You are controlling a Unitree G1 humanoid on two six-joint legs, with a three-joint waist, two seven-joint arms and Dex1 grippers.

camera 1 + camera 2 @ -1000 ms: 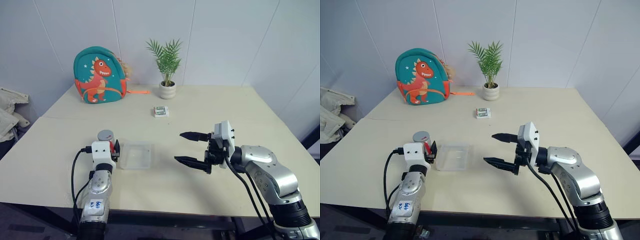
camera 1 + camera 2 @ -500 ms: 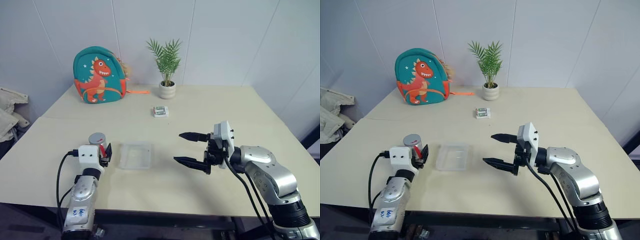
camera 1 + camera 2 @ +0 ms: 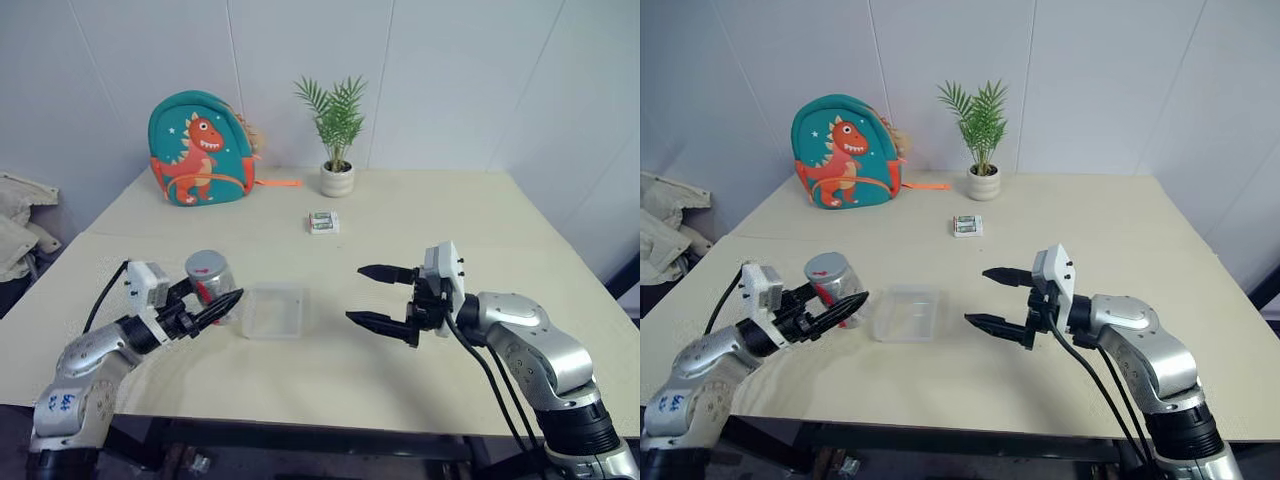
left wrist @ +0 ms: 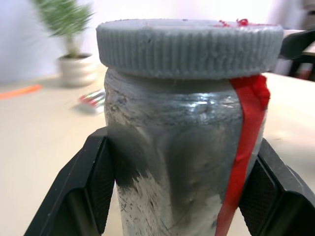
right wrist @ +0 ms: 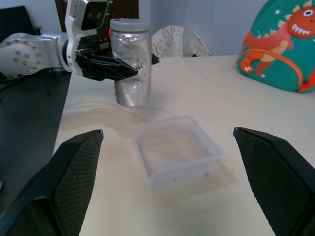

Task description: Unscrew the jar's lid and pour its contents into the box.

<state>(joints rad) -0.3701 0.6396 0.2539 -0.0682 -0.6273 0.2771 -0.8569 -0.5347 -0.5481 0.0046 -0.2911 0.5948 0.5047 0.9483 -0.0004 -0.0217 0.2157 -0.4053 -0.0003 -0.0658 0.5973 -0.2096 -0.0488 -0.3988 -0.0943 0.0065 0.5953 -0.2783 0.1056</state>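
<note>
**Ana:** Left eye view first. What's different from a second ago?

**Ben:** The left gripper (image 3: pixel 205 307) has swung from pointing away from the robot to pointing across toward its right, and it has carried the small cylindrical jar with the silvery-grey body and red strip (image 3: pixel 209 285) up off the cream table (image 3: pixel 420 220). Its fingers are clenched on the jar's body, with the round ribbed grey screw lid (image 3: pixel 204 264) on top.

**Ana:** And the box?

**Ben:** The shallow square box of clear plastic (image 3: pixel 275 311) lies just beside the jar, between the two arms. The right gripper (image 3: pixel 375 297) hangs past the box's other side, fingers spread wide and holding nothing, as it did before.

**Ana:** Right eye view?

**Ben:** Same layout; the jar leans slightly with its lid toward the robot's left.

**Ana:** Left wrist view?

**Ben:** Both black pads (image 4: pixel 101 184) press the jar's sides below the lid, which is fully seated.

**Ana:** Right wrist view?

**Ben:** It looks straight across the box at the lifted jar, its own fingers (image 5: pixel 76 177) parted.

**Ana:** Meaning?

**Ben:** I'd judge the jar is being presented for the right gripper to unscrew the lid; no pouring yet.
</note>
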